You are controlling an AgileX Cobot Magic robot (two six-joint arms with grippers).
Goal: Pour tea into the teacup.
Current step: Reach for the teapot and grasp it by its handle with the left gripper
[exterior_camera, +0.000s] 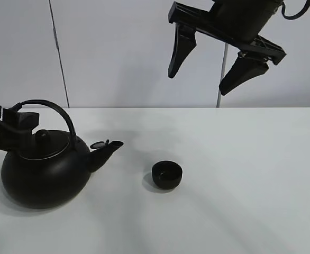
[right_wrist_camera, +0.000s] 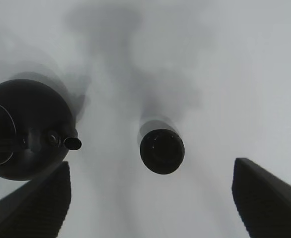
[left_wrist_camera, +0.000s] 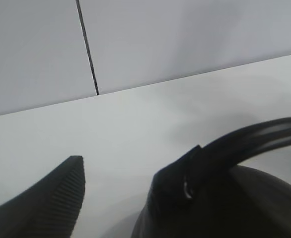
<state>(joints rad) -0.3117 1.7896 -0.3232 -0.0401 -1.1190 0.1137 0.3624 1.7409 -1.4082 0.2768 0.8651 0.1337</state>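
Observation:
The small black teacup [exterior_camera: 167, 174] stands upright on the white table [exterior_camera: 250, 159], to the right of the teapot's spout [exterior_camera: 108, 151]. The big black teapot [exterior_camera: 44, 169] sits at the left with its arched handle [exterior_camera: 54, 108] up. My left gripper [exterior_camera: 12, 124] is at the left end of that handle. In the left wrist view [left_wrist_camera: 135, 158] its fingers stand apart, one ribbed finger [left_wrist_camera: 51, 203] clear of the handle [left_wrist_camera: 254, 139]. My right gripper [exterior_camera: 197, 82] hangs open and empty high above the cup. Its view [right_wrist_camera: 152, 163] looks down on the teacup [right_wrist_camera: 161, 151] and teapot [right_wrist_camera: 26, 129].
A pale panelled wall [exterior_camera: 118, 53] with a dark vertical seam rises behind the table's back edge. The spout's small cap [exterior_camera: 99, 144] is flipped open. The white table surface stretches to the right of the cup.

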